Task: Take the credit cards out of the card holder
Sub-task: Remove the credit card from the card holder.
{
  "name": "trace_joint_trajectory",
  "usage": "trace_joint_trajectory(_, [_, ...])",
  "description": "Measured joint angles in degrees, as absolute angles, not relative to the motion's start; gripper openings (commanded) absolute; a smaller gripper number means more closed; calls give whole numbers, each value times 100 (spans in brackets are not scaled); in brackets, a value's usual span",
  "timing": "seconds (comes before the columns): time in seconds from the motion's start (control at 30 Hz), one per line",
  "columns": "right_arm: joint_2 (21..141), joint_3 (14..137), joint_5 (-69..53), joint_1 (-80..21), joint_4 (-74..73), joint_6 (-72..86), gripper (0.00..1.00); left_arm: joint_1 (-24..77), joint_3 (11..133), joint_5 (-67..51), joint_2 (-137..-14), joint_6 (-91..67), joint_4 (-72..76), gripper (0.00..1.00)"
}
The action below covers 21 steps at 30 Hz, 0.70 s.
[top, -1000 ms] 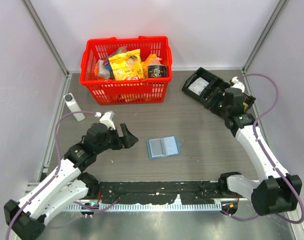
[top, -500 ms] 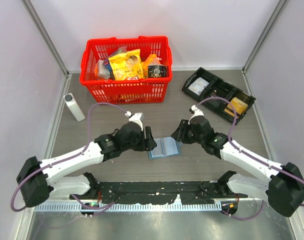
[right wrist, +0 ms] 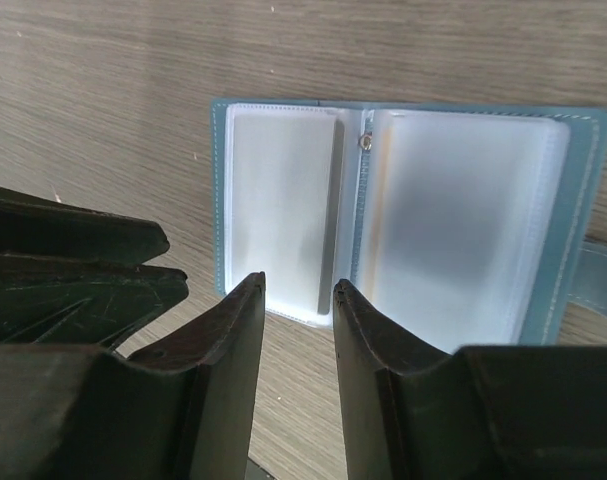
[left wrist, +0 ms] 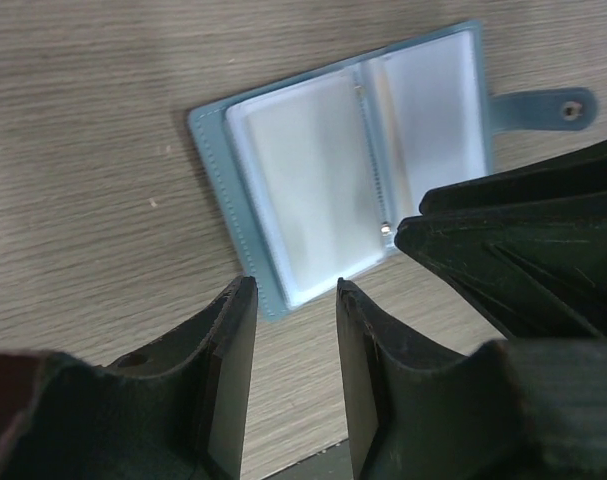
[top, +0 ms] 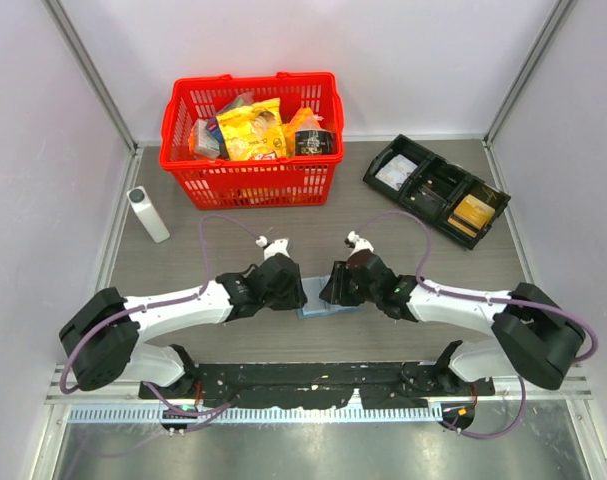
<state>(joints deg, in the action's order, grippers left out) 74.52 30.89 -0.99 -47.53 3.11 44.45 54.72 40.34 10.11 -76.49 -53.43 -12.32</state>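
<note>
Opened flat with its pale sleeves facing up, the blue card holder (left wrist: 353,170) lies on the near middle of a grey wood-grain table (top: 233,235). Two robot arms meet over it from either side. Its long axis runs left to right across the table and its spine runs near to far. The strap tab (left wrist: 543,105), with its metal snap, sticks out from the half on the right arm's side.

The left gripper (left wrist: 295,310) hangs over the outer corner of the holder's left half. Its fingers are a narrow gap apart, with only table and the blue edge showing between them. The right gripper (right wrist: 298,300) sits low over an edge of one frosted sleeve, its fingers likewise slightly parted and clamping nothing. Whether either gripper touches the holder cannot be told.

Tan-gold credit cards (top: 471,212) rest in the right end of a black tray (top: 435,190) at the far right of the table, well apart from the holder. A red basket (top: 248,185) of packaged goods stands at the far left, and a white oblong object (top: 148,214) lies near the left edge. Pale panels in metal frames enclose the table on three sides.
</note>
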Motion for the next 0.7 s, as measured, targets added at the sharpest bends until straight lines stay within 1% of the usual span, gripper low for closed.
trace_joint_trajectory(0.2, [7979, 3089, 3, -4932, 519, 4512, 41, 5472, 3677, 1055, -7793, -5533, -1035, 39])
trace_joint_trajectory(0.43, [8141, 3124, 301, -5148, 615, 4541, 45, 5474, 3376, 1052, -7883, -5817, -788, 36])
trace_joint_trajectory(0.63, [8226, 3402, 803, -5509, 255, 4438, 50, 5478, 3157, 1057, -7832, -6090, -364, 36])
trace_joint_trajectory(0.7, [8241, 3538, 1011, -5627, 12, 4372, 51, 5483, 3070, 1070, -7795, -6165, -235, 34])
